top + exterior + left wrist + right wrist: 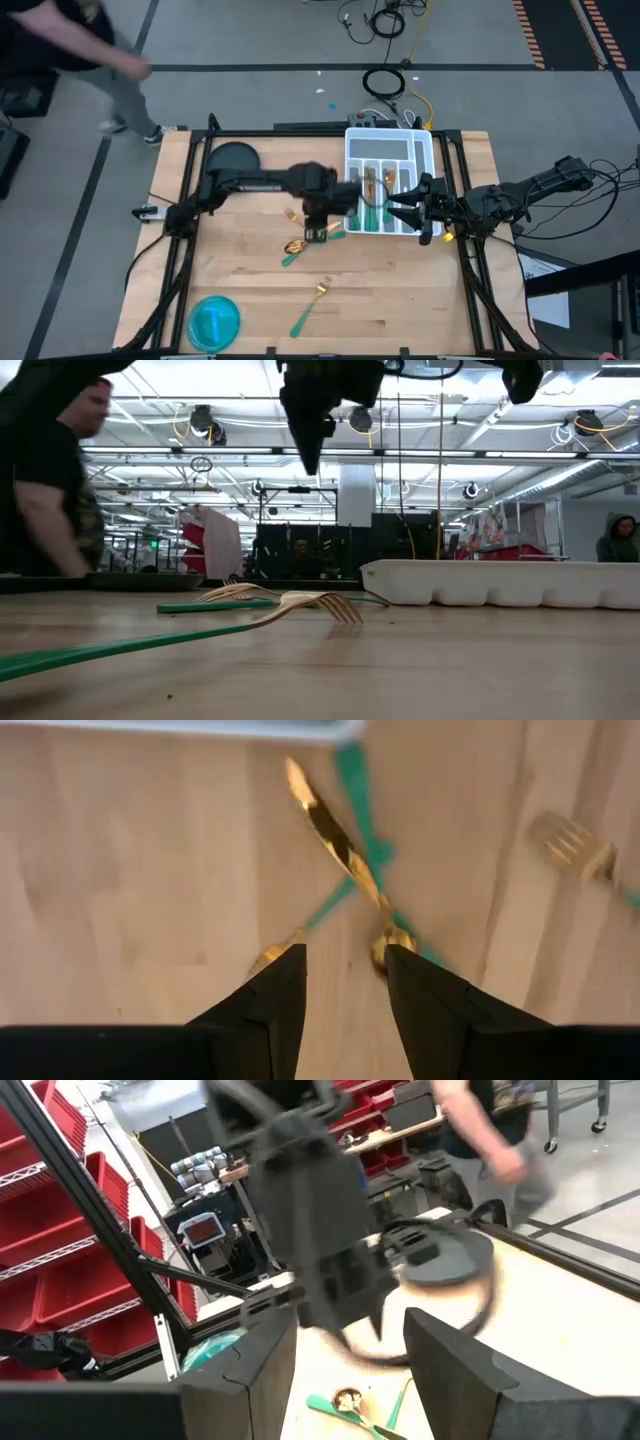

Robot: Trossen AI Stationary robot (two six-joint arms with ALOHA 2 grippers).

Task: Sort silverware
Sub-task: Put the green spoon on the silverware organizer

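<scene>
Left gripper spread over crossed cutlery mid-table: drop straight, pinch one handle (not both).

No readable text, label, brand, number or sign can be made out in any view.
</scene>
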